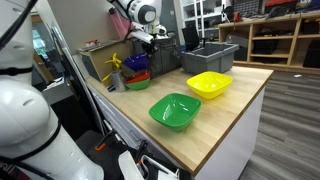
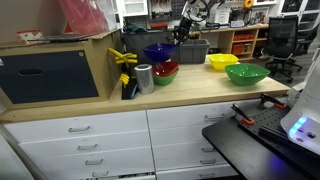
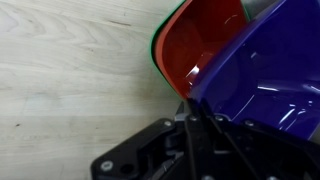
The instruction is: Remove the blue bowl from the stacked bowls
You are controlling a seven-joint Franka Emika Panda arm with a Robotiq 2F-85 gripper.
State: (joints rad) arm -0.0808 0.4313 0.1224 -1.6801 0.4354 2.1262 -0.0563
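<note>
In the wrist view the end effector [image 3: 195, 122] comes in from 6 o'clock, its dark fingers [image 3: 203, 135] pressed onto the rim of the blue bowl [image 3: 270, 80]. That glossy bowl fills the frame from 1 to 4 o'clock. At 12 o'clock, touching the blue bowl's edge, is the red-orange bowl [image 3: 200, 45]. A thin green rim [image 3: 156, 55] peeks out beneath its 9 o'clock side. Pale wood of the table [image 3: 70, 80] covers the rest. Only this view shows the grip itself.

In an exterior view the end effector [image 2: 183, 32] hangs at 1 o'clock of the blue bowl [image 2: 158, 52]. The bowl is tilted and raised above the red-orange bowl [image 2: 166, 70], though whether they touch is unclear. A silver can [image 2: 145, 77] stands just beside the stacked bowls at 8 o'clock and a yellow tool [image 2: 123, 57] lies at 9 o'clock. The wrist view shows neither.

In both exterior views a grey bin [image 1: 210, 55] sits behind. A yellow bowl [image 1: 210, 85] and a separate green bowl [image 1: 175, 110] lie well apart from the stack, toward the table's [image 1: 235, 120] open end.
</note>
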